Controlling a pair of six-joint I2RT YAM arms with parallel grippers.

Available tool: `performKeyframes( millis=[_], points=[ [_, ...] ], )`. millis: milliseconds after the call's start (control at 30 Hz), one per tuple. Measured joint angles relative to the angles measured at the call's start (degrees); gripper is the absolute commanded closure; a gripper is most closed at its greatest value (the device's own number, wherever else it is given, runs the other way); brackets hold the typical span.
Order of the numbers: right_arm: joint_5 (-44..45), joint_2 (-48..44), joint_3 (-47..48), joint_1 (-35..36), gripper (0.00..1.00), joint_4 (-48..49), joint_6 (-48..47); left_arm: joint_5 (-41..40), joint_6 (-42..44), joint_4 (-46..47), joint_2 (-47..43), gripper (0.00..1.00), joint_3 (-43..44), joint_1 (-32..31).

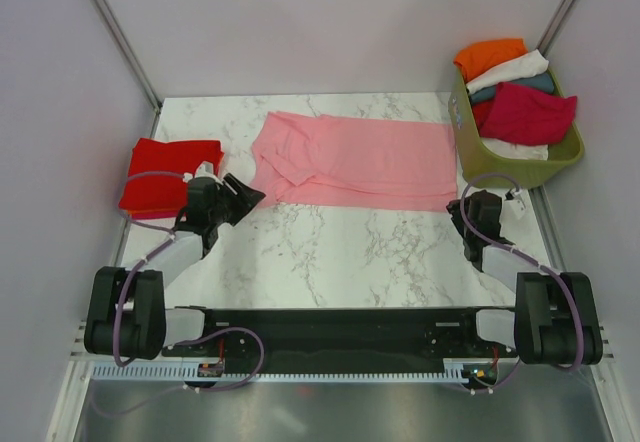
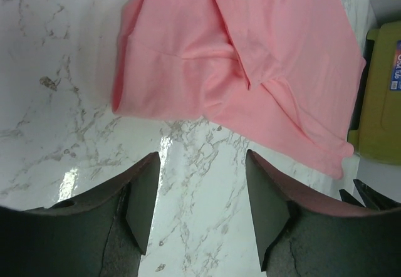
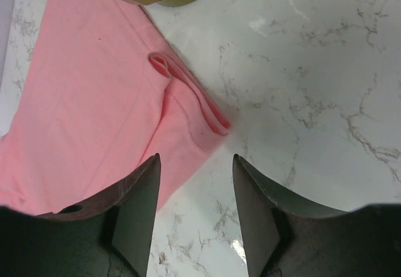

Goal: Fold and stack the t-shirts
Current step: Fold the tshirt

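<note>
Pale lilac walls close in a white marble table [image 1: 330, 252] on three sides, and two black arms are bolted at its near edge. At least seven t-shirts show, counted by colour: one pale pink, one red, and at least five heaped in a single basket.

The pink t-shirt [image 1: 350, 162] is the largest thing. It is spread flat and lengthwise across the far half of the table, and its left end is rumpled where a sleeve folds over. Its far edge lies near the table's far edge. Its near edge leaves a broad band of bare marble running back to the arm bases.

Right of the pink t-shirt, at its right end, the olive-green basket [image 1: 520, 167] stands in the far right corner. It is filled above its rim:
- an orange shirt [image 1: 488, 57] on top at the far side
- a white shirt [image 1: 512, 72] under it
- a teal shirt [image 1: 487, 93] showing only as a strip
- a red shirt, partly covered
- a crimson shirt [image 1: 530, 114] draped at the near side

Left of the pink t-shirt, with a strip of marble between them, the red t-shirt [image 1: 170, 174] lies folded into a rectangle by the table's left edge.

The left gripper [image 2: 202, 158] sits just off the pink t-shirt's near left corner, its fingers apart with only marble between them. The right gripper [image 3: 195, 159] sits just off the near right corner, close to the basket. Its fingers are likewise spread and hold nothing, and the shirt's doubled hem corner lies just beyond their tips.
</note>
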Motion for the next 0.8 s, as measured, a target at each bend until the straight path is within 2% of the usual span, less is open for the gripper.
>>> performKeyframes(
  millis=[433,533,600,633,667,733,800],
  points=[
    [0.48,8.85,-0.61,0.0,0.53,7.8,3.72,-5.62,-3.37,9.75,2.49,0.44,-4.98,0.0],
    [0.5,10.27,-0.37,0.0,0.63,9.29,4.2,-6.32,-3.74,10.34,3.08,0.45,-5.14,-0.09],
    [0.59,10.8,-0.35,0.0,0.76,9.4,4.39,-6.8,-3.98,10.71,3.1,0.46,-5.22,-0.24],
    [0.66,10.93,-0.35,0.0,0.87,9.18,4.44,-6.95,-4.09,10.91,3.1,0.46,-5.27,-0.28],
    [0.72,11.02,-0.35,0.0,0.92,8.81,4.26,-7.1,-4.22,11.06,3.1,0.47,-5.38,-0.39],
    [0.92,10.88,-0.35,0.0,0.99,7.96,4.46,-7.5,-4.44,11.17,3.08,0.48,-5.73,-0.48],
    [1.27,10.08,-0.35,0.0,1.0,6.69,4.35,-8.11,-4.63,11.15,2.97,0.5,-6.29,-0.61]
  ],
)
